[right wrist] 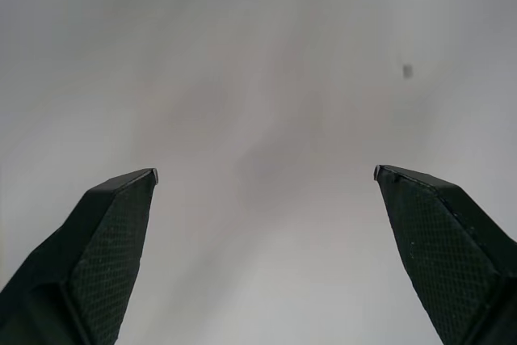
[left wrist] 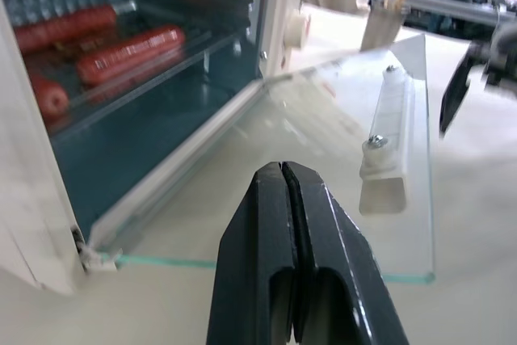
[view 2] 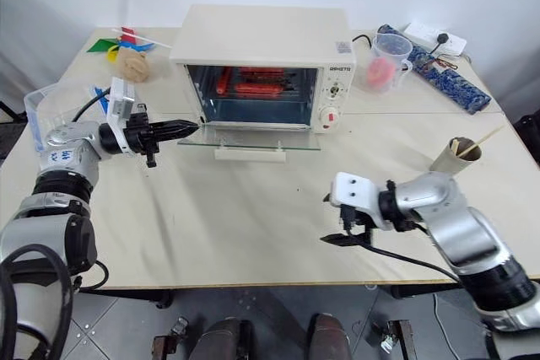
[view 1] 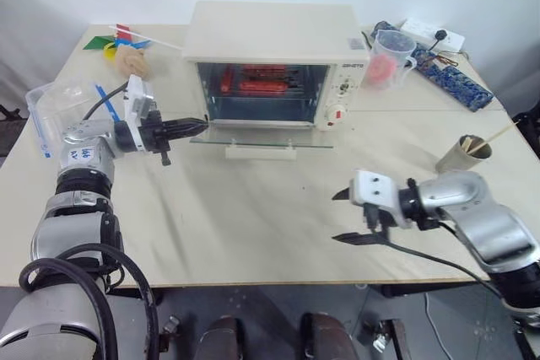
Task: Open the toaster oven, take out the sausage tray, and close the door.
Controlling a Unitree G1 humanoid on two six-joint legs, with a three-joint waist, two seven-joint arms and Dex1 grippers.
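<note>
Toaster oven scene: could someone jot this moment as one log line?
door: partly open | sausage tray: inside toaster oven | left gripper: shut, at door's left edge | right gripper: open, empty, above table

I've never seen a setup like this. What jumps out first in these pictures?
The cream toaster oven at the table's back middle, its glass door partly open, red sausages on the sausage tray inside. The left tool, shut, points at the door's left edge; the right tool, wide open, hangs over bare table.

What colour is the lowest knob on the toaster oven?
White, with a red mark; the lowest knob shows best in the left eye view.
</note>
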